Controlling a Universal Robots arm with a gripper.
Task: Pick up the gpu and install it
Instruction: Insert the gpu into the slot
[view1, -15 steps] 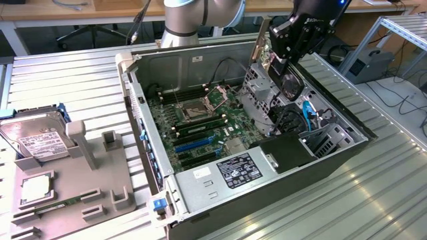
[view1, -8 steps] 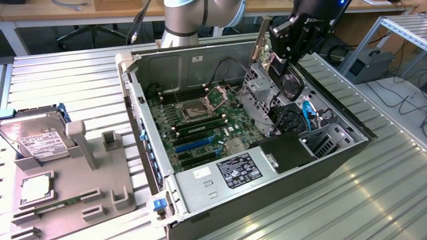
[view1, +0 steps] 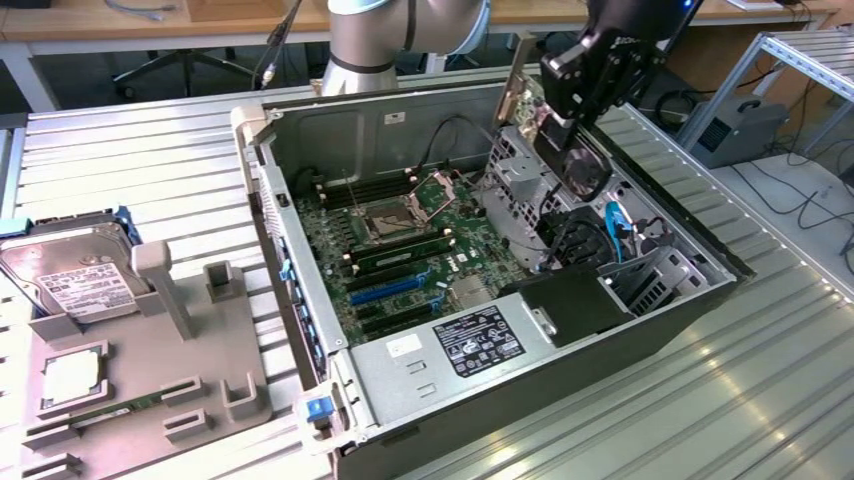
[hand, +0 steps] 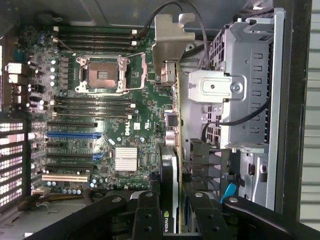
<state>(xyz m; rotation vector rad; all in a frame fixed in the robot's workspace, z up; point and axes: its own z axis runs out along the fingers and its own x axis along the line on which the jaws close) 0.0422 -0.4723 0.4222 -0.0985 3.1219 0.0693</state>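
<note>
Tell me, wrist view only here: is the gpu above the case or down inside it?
Observer: Above it. In the exterior view the hand holds the gpu on edge, up over the drive-cage side of the case.
Operator: Anything parked outside the case?
Observer: A hard drive lies on a gray tray at the exterior view's left of the case.

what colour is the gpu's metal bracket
Dull silver-grey bare metal; the gpu bracket shows best in the wrist view.
</note>
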